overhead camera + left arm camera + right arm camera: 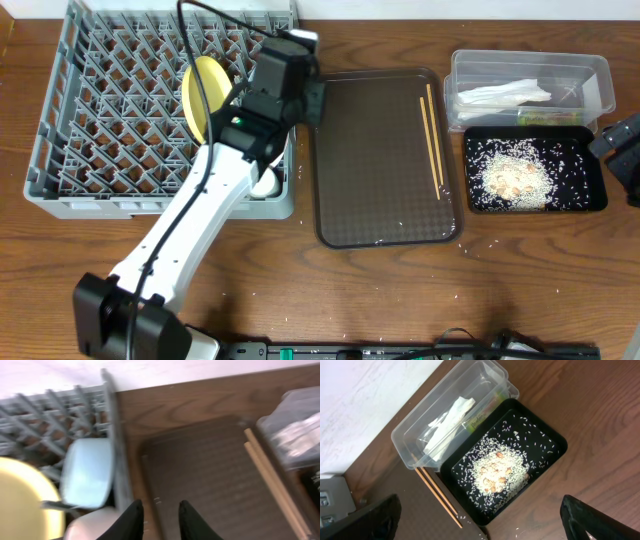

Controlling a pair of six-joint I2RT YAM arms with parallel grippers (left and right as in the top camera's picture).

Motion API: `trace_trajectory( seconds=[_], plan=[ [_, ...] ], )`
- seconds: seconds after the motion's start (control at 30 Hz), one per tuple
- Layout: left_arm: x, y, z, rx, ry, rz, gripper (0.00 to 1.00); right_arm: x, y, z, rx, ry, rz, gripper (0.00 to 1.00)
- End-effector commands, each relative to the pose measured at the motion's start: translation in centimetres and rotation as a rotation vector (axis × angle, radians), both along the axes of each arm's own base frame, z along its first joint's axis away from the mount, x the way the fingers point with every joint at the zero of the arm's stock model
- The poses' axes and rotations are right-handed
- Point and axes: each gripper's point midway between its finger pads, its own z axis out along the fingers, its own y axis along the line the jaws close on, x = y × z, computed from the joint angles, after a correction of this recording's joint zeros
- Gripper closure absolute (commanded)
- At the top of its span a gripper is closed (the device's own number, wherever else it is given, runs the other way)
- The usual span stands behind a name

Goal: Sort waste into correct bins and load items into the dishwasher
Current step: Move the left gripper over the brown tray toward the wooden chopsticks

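L gripper (161, 506) part open, empty, over brown tray (370, 200) beside rack (100, 100). R gripper (480, 520) wide open, empty. Chopsticks (432, 135) lie on tray's right side; pinch both together mid-length.

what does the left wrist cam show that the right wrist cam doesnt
Left wrist only: the yellow plate and light-blue bowl in the grey rack. Right wrist only: the rice and food scraps piled in the black tray. Both: the chopsticks and the clear tub.
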Motion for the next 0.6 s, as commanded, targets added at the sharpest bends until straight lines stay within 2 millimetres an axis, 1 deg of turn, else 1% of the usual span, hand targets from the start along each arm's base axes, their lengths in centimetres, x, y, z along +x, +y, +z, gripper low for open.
trace_trajectory(
  seconds=[0.0, 0.13, 0.33, 0.47, 0.57],
  plan=[
    [0.8, -2.6, 0.0, -0.108, 0.041, 0.013, 0.68, -0.1, -0.3, 0.1, 0.007, -0.004, -0.017, 0.01],
    [1.2, -6.8, -2.8, -0.149, 0.109, -0.048, 0.59, -0.1, -0.2, 0.1, 0.008, -0.004, -0.017, 0.01],
    [1.6, -11.6, -7.3, -0.194, 0.155, -0.064, 0.51, -0.1, -0.3, 0.1, 0.007, -0.005, -0.017, 0.01],
    [1.5, -15.0, -9.8, -0.201, 0.148, -0.115, 0.50, -0.1, -0.2, 0.1, 0.008, -0.004, -0.017, 0.01],
    [1.2, -17.1, -11.8, -0.202, 0.148, -0.121, 0.50, -0.1, -0.2, 0.1, 0.008, -0.004, -0.017, 0.01]
  ],
)
